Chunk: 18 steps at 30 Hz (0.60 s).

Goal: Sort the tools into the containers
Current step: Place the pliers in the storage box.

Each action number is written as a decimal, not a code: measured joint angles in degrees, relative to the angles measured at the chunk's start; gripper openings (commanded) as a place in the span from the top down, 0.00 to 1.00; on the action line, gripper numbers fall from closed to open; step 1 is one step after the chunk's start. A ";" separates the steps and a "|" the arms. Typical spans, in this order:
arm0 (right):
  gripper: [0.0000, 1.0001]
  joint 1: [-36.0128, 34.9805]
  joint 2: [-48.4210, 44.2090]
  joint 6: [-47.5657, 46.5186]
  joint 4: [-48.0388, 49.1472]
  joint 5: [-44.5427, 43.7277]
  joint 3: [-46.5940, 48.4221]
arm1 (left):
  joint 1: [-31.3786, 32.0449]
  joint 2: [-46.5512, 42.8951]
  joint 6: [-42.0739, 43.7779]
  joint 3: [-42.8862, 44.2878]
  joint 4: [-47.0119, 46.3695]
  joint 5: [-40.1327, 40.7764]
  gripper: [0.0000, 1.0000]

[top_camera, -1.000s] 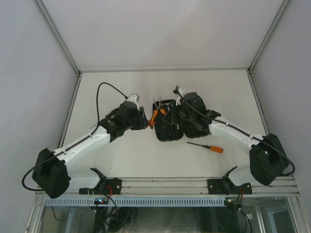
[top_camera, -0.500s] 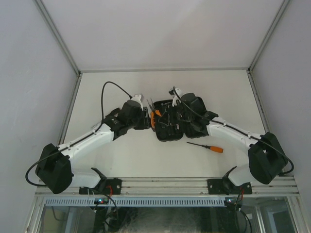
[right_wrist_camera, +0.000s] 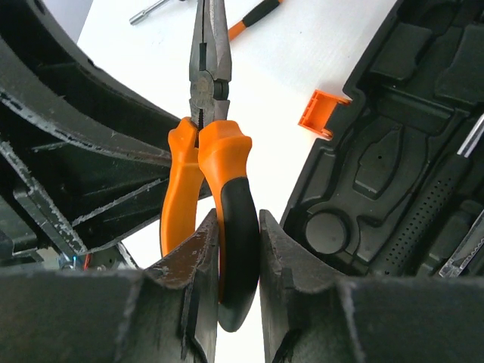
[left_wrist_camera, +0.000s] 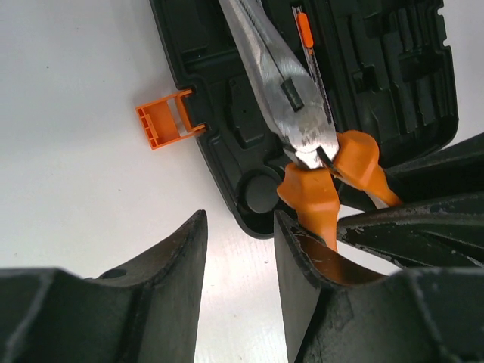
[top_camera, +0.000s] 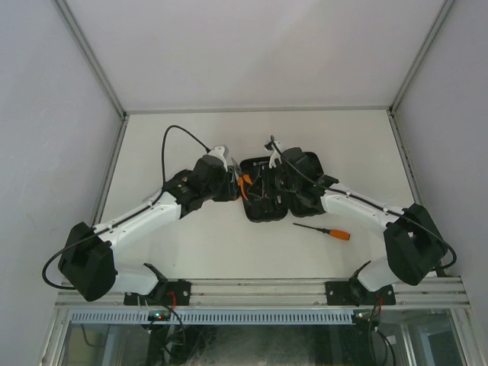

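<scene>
Right gripper (right_wrist_camera: 237, 223): fingers (right_wrist_camera: 198, 261) clamped together on one grip of the orange-handled long-nose steel pliers (right_wrist_camera: 219, 159), on the part where the orange turns black. The second handle hangs free on the side toward the left arm. The steel nose is closed and points away from the wrist, out over the white table (top_camera: 191, 137).

Left gripper (left_wrist_camera: 238, 227): fingers (left_wrist_camera: 170, 265) stand apart, with only bare table in the gap and nothing gripped. The pliers (left_wrist_camera: 310, 189) pass just outside one finger; cannot tell if they touch it.

The left wrist view shows the plier nose reaching over the near corner of the black rounded-rectangle plastic tool case (left_wrist_camera: 393, 68), which lies open with its moulded slots up. Cannot tell whether the nose touches the case. A thin steel tool with an orange collar (left_wrist_camera: 304, 29) lies in the case, just beside the nose. The orange latch (left_wrist_camera: 162, 125) sticks out from the case edge over the table.

The right wrist view shows a black dotted handle (right_wrist_camera: 420, 219) lying in a slot of the case (right_wrist_camera: 393, 151). Beyond the plier tip, a thin orange-and-black handled tool (right_wrist_camera: 253, 17) and a steel rod (right_wrist_camera: 151, 11) lie on the table.

From above, both grippers (top_camera: 232, 181) (top_camera: 273, 174) meet at the left edge of the case (top_camera: 263, 210), with the pliers (top_camera: 244, 183) between them. A thin black-shaft screwdriver with an orange handle (top_camera: 324, 230) lies on the table, near the case on the right arm's side.
</scene>
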<state>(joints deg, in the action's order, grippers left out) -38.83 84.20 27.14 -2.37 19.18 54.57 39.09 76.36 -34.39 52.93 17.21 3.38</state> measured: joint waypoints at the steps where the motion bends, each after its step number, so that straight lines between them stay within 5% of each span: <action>1: 1.00 0.04 0.04 0.74 0.00 -0.37 -0.02 | 0.00 0.04 0.00 0.00 0.00 0.02 0.55; 18: 1.00 6.25 2.58 13.64 9.64 -1.75 -8.35 | 0.04 0.02 0.00 -0.04 -0.46 -0.59 0.54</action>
<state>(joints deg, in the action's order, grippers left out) -32.58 86.78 40.77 7.27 17.43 46.22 39.13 76.38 -34.39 52.88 16.75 2.79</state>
